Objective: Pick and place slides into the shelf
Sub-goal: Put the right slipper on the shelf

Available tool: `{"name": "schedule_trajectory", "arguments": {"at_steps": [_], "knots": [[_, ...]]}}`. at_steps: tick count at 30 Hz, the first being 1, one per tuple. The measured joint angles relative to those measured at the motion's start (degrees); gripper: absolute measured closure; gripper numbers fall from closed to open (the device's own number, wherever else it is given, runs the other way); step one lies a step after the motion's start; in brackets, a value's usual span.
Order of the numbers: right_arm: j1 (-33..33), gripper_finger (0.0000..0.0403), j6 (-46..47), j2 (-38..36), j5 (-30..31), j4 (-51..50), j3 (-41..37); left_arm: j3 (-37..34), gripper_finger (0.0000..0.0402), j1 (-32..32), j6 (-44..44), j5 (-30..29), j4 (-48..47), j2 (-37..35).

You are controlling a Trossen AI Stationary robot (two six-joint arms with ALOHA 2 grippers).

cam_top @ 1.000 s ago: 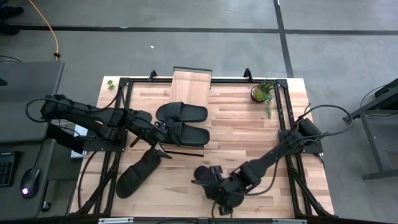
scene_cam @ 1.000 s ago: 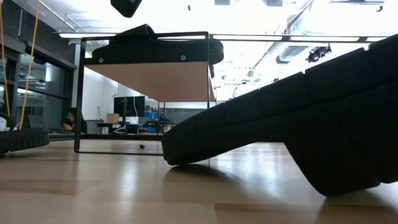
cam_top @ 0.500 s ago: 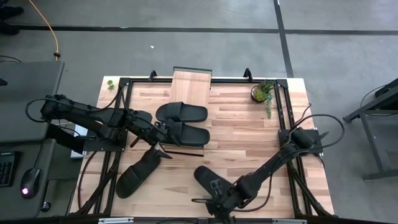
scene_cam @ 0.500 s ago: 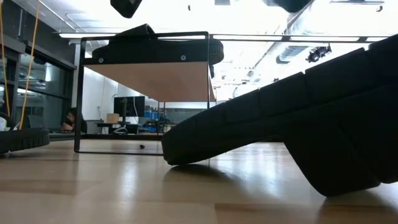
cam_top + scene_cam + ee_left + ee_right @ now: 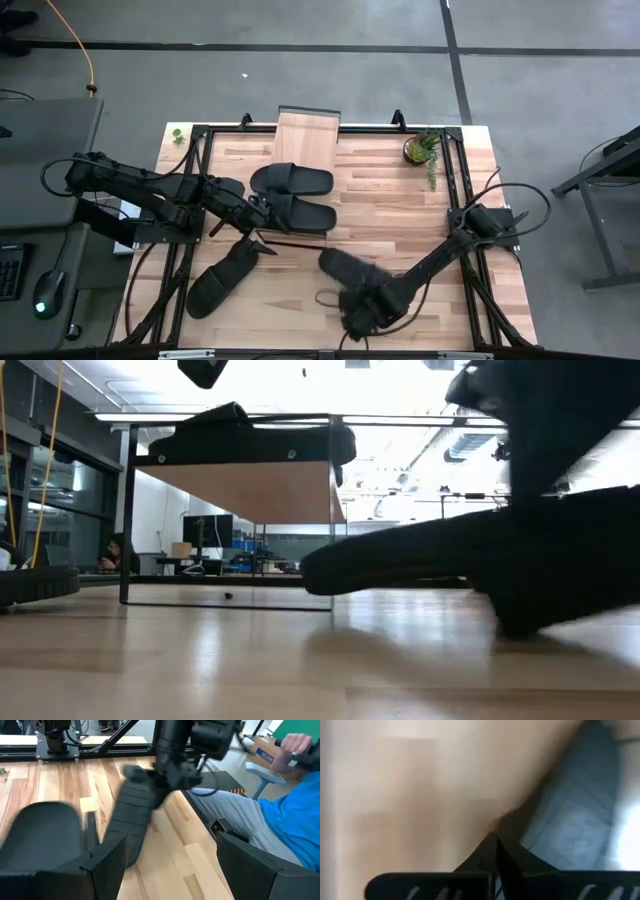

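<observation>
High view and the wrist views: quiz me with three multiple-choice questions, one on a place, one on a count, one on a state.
1. Where does the potted plant stand?
A. on the shelf
B. at the table's corner on the right arm's side
C. beside a slide

2. How many black slides show in the high view?
A. two
B. three
C. four

3. How are the left gripper's fingers?
A. open
B. shut on a slide
C. shut on nothing

Key:
1 B: the potted plant sits at the table corner, away from the shelf.
2 C: four slides, one at the right gripper.
3 A: the left gripper fingers stand apart.
</observation>
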Motion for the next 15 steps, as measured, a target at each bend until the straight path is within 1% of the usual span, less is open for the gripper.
{"name": "schedule_trajectory", "arguments": {"at_steps": [1, 4, 7, 10, 15], "knots": [[-0.1, 0.0403, 1.7, 0.0, 3.4, -2.9, 0.6, 0.0, 0.0121, 0.0, 0.0, 0.0, 0.0, 0.0], [-0.5, 0.0403, 6.7, 0.1, 8.2, -11.2, 3.1, 0.0, 0.0121, 0.0, 0.0, 0.0, 0.0, 0.0], [-0.6, 0.0403, 11.1, 0.1, 10.2, -18.1, 5.0, 0.0, 0.0121, 0.0, 0.0, 0.0, 0.0, 0.0], [-0.6, 0.0403, 12.5, 0.1, 10.8, -20.6, 6.4, 0.0, 0.0121, 0.0, 0.3, 0.0, 0.0, 0.0], [-1.1, 0.0403, 12.7, 0.0, 14.3, -22.3, 7.4, 0.0, 0.0121, 0.0, 0.3, 0.0, 0.0, 0.0]]}}
